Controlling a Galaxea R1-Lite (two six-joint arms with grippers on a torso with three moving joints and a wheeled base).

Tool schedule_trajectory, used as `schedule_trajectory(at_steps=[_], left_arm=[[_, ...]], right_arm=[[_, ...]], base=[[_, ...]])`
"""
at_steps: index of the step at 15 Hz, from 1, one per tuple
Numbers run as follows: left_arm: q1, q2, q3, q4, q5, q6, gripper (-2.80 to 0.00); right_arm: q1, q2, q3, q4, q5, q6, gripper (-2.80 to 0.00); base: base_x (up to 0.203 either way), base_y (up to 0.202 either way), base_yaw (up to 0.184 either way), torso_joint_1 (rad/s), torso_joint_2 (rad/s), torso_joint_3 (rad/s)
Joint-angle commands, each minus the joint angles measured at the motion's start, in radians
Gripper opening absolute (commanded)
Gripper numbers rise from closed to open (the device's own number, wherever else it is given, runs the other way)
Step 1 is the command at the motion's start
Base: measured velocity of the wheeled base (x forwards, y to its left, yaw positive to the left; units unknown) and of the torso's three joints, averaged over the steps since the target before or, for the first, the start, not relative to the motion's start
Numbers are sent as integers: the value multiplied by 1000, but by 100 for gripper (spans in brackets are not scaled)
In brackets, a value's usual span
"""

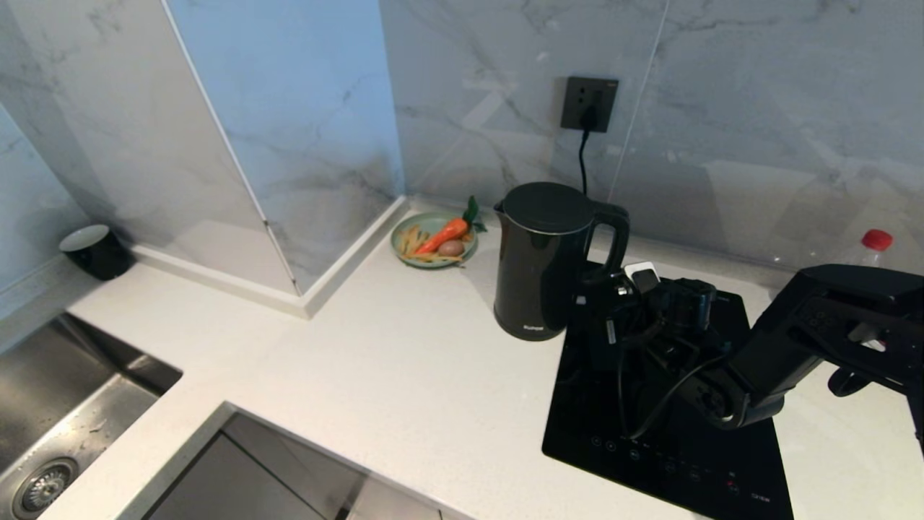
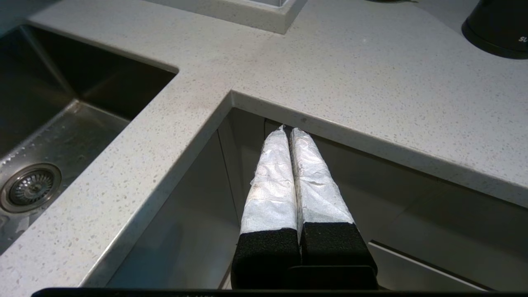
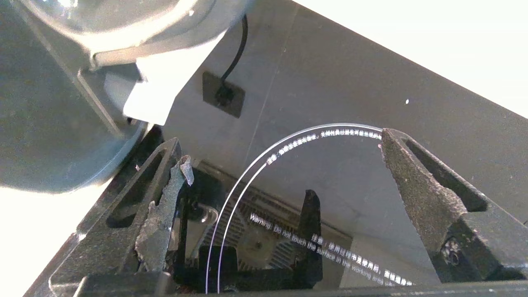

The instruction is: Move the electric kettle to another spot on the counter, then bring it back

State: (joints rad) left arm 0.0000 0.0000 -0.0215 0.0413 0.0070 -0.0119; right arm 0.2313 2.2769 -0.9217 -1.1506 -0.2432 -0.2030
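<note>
Closest to the head camera, the right arm reaches in from the right over the black glass cooktop, its right gripper low above the glass with its fingers spread wide and nothing between them. Just beside it, the electric kettle stands upright on the counter at the cooktop's far left corner, lid on, handle turned toward the gripper, which is near the handle but not touching it. Behind the kettle a black cord runs up to a wall socket. To the kettle's left, in the corner by the wall, sits a green plate with a carrot and other food. A red-capped bottle shows behind the right arm. Further left along the counter are a dark cup and the steel sink. The left gripper hangs below the counter's front edge, its wrapped fingers pressed together and empty.
</note>
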Motion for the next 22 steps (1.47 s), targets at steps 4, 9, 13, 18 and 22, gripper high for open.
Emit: schedule_trajectory(at_steps=[4, 9, 13, 18, 22], left_arm=[[2, 2, 0, 0, 1, -2, -280], [0, 1, 0, 0, 1, -1, -280], [0, 1, 0, 0, 1, -1, -280], [0, 1, 0, 0, 1, 0, -280], [0, 0, 0, 0, 1, -1, -280]], right_arm=[[-12, 6, -29, -4, -1, 0, 0], [-13, 8, -37, -4, 1, 4, 0], [-15, 26, -50, -4, 2, 10, 0], [-20, 50, -72, -4, 2, 19, 0], [-21, 69, -86, -6, 2, 19, 0]], base=[[0, 0, 0, 0, 0, 0], [0, 0, 0, 0, 0, 0], [0, 0, 0, 0, 0, 0], [0, 0, 0, 0, 0, 0], [0, 0, 0, 0, 0, 0]])
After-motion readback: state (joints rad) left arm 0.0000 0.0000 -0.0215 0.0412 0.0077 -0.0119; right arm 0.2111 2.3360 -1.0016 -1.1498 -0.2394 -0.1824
